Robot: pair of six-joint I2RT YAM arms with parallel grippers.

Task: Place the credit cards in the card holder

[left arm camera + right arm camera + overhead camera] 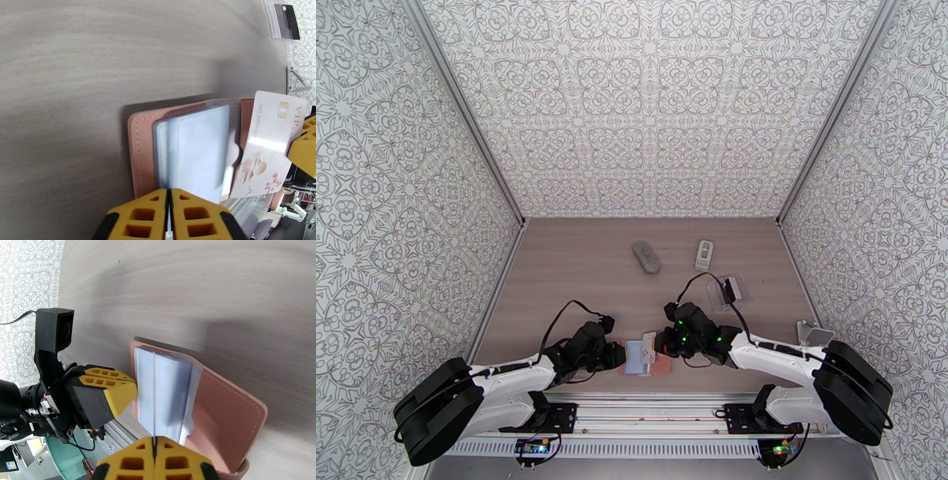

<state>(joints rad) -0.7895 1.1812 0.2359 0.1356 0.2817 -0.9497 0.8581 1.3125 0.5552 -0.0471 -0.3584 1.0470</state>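
A pink card holder (636, 359) lies open on the table's near edge between both arms, its clear sleeves (197, 154) standing up from the pink cover (225, 413). My left gripper (170, 193) is shut at the left edge of those sleeves. A white credit card (268, 146) with a chip and flower print is tilted against the holder's right side, its lower corner at a sleeve pocket. My right gripper (153, 439) is shut on that card, which shows edge-on (153, 398) in the right wrist view. The left gripper's yellow fingers (118, 392) press the sleeves from the left.
A clear stand (727, 290) with a dark card (287, 15) sits at the right middle. A grey oblong object (646, 256) and a small white device (704, 254) lie farther back. A grey flat item (814, 333) rests by the right wall.
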